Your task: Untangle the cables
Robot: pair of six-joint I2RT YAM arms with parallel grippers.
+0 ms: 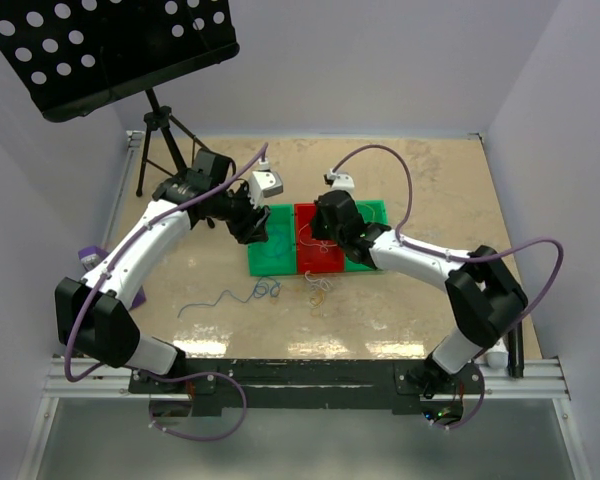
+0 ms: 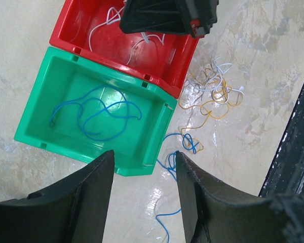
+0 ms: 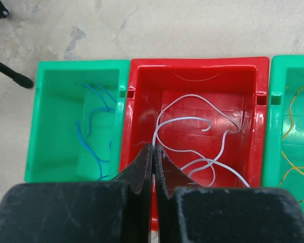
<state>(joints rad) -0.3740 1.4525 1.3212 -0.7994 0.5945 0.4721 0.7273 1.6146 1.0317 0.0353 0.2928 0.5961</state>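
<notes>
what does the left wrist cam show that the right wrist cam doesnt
Left wrist only: the open left gripper, and a loose tangle of yellow, white and blue cables on the table beside the bins. Right wrist only: a second green bin holding a yellow cable, and the right gripper's shut tips pinching the white cable. Both: the green bin with a blue cable, next to the red bin.

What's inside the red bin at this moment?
White wire lies looped in the red bin, one strand running into the shut right gripper, which seems to pinch it. The gripper hides the bin's near edge, so any wire there is unseen.
</notes>
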